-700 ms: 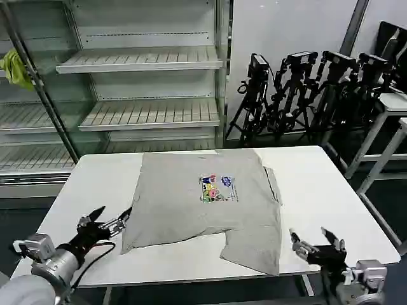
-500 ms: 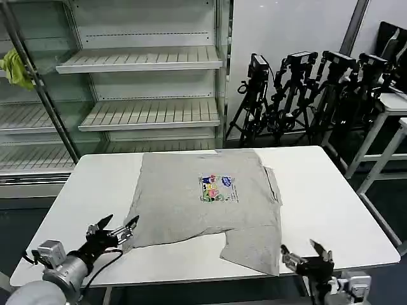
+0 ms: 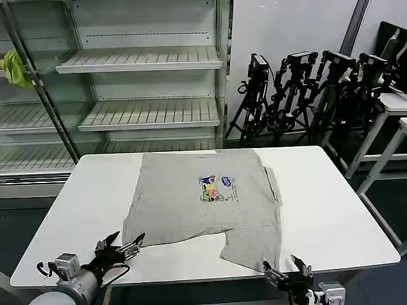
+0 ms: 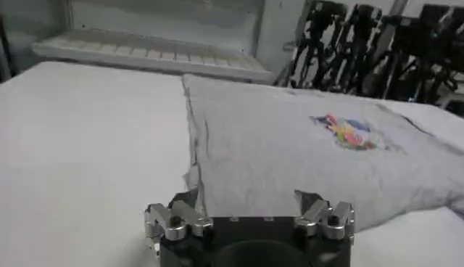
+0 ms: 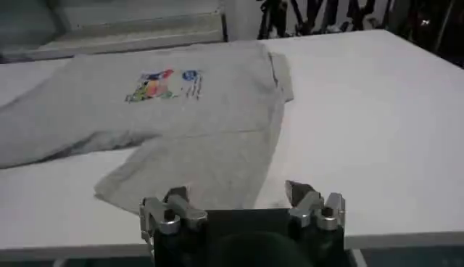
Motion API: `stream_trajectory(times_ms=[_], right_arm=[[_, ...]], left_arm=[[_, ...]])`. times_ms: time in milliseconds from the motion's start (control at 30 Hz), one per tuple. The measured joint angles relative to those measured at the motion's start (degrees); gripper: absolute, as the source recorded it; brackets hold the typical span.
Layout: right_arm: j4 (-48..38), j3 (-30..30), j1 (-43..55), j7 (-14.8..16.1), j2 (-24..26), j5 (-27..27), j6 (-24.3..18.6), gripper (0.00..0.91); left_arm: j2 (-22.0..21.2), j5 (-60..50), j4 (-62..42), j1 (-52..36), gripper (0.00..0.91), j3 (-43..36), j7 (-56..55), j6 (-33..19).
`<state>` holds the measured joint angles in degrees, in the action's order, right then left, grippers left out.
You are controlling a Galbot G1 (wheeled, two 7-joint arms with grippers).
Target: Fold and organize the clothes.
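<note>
One of the clothes, a light grey T-shirt [image 3: 206,200] with a small colourful chest print, lies partly folded on the white table [image 3: 324,203]. Its print also shows in the left wrist view [image 4: 348,132] and the right wrist view [image 5: 163,85]. My left gripper [image 3: 121,246] is open, low at the table's near left edge, just short of the shirt's near left corner [image 4: 196,181]. My right gripper [image 3: 284,274] is open at the near right edge, right by the shirt's near right corner [image 5: 210,181]. Nothing is held between the fingers of either.
Empty metal shelves [image 3: 146,60] stand behind the table. A yellow-green rag [image 3: 16,67] hangs at the far left. Black tripods [image 3: 305,89] crowd the back right, beside another white table [image 3: 397,105]. Bare tabletop lies to both sides of the shirt.
Both grippers have dropped lower and moved inward towards the shirt's near corners, the right one further left, the left one further right. The shirt has not moved.
</note>
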<state>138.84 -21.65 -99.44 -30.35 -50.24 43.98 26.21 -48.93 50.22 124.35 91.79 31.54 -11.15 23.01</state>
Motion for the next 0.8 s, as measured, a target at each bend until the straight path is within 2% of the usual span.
stream_trajectory(times_ms=[200,300,333,367,400,500,533,567,600,633,700,733,800], right_arm=[[-0.1,1.0,-1.0,0.0,0.0,-1.2,-0.1,0.907],[-0.4,1.6,-1.4,0.2,-0.1,-1.8,-0.2,0.907],[-0.5,1.8,-1.5,0.4,-0.2,-2.1,-0.2,0.907],[-0.5,1.9,-1.7,0.5,-0.2,-2.4,-0.3,0.907],[-0.7,2.0,-1.8,0.7,-0.2,-2.7,-0.4,0.806],[-0.8,2.1,-2.0,1.0,-0.3,-3.2,-0.6,0.625],[-0.9,2.1,-2.1,1.1,-0.3,-3.4,-0.7,0.524],[-0.9,2.0,-2.1,1.3,-0.3,-3.6,-0.8,0.474],[-0.9,2.0,-2.2,1.4,-0.3,-3.7,-0.8,0.272],[-1.0,2.0,-2.3,1.5,-0.3,-3.9,-0.9,0.191],[-1.0,2.0,-2.5,1.7,-0.3,-4.2,-1.1,0.121],[-1.1,2.0,-2.6,1.8,-0.3,-4.4,-1.2,0.03],[-1.1,2.1,-2.7,2.1,-0.4,-4.7,-1.4,0.0]], left_arm=[[-0.9,-1.8,-0.6,0.9,0.907,-1.1,0.7,-0.7],[-1.2,-2.6,-1.0,1.2,0.786,-1.4,1.0,-1.0],[-1.2,-2.8,-1.0,1.3,0.675,-1.4,1.1,-1.1],[-1.3,-3.0,-1.1,1.4,0.635,-1.5,1.3,-1.2],[-1.4,-3.2,-1.2,1.5,0.574,-1.5,1.3,-1.2],[-1.6,-3.8,-1.3,1.8,0.453,-1.5,1.6,-1.5],[-1.6,-4.0,-1.4,1.9,0.393,-1.5,1.6,-1.5],[-1.7,-4.1,-1.4,2.0,0.292,-1.5,1.6,-1.6],[-1.7,-4.3,-1.4,2.1,0.242,-1.5,1.6,-1.6],[-1.7,-4.4,-1.4,2.1,0.212,-1.5,1.6,-1.6],[-1.7,-4.7,-1.4,2.3,0.191,-1.5,1.8,-1.7],[-1.7,-4.8,-1.4,2.3,0.171,-1.5,1.8,-1.7],[-1.7,-5.0,-1.4,2.4,0.141,-1.5,1.9,-1.7]])
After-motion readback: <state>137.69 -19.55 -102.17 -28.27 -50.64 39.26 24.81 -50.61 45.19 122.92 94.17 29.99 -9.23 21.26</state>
